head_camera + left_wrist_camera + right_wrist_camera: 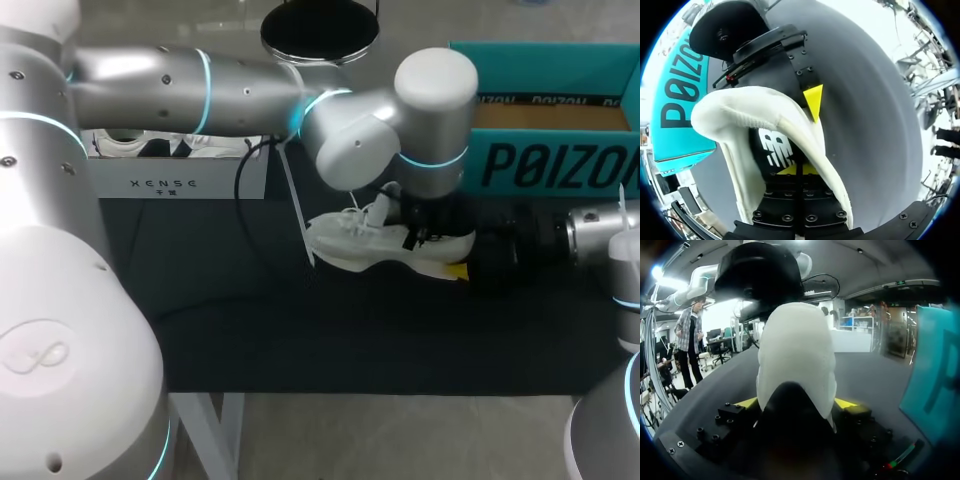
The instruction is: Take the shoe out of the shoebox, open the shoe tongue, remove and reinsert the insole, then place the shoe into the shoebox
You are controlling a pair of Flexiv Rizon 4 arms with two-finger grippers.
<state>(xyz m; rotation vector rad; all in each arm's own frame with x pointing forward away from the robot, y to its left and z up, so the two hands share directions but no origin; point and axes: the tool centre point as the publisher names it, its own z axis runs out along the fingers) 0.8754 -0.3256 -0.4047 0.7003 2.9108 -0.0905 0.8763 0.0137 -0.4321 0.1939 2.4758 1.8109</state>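
Note:
A white shoe (360, 245) lies on its sole on the dark table mat, toe toward the left. My left gripper (415, 232) comes down from above into the shoe's opening. In the left wrist view its yellow tips (796, 170) are pressed together on the heel end of the black insole (775, 147), inside the white collar (735, 107). My right gripper (455, 262) comes in low from the right and holds the heel. From the right wrist, the white heel (795, 355) stands between its two fingers (847, 403), which touch it on both sides. One right fingertip (813, 99) shows beside the collar.
The teal shoebox (545, 165) stands open at the back right, just behind the shoe. A white box (170, 180) holding other shoes sits at the back left. A round black object (320, 30) is at the far back. Bare mat (330, 330) stretches to the front edge.

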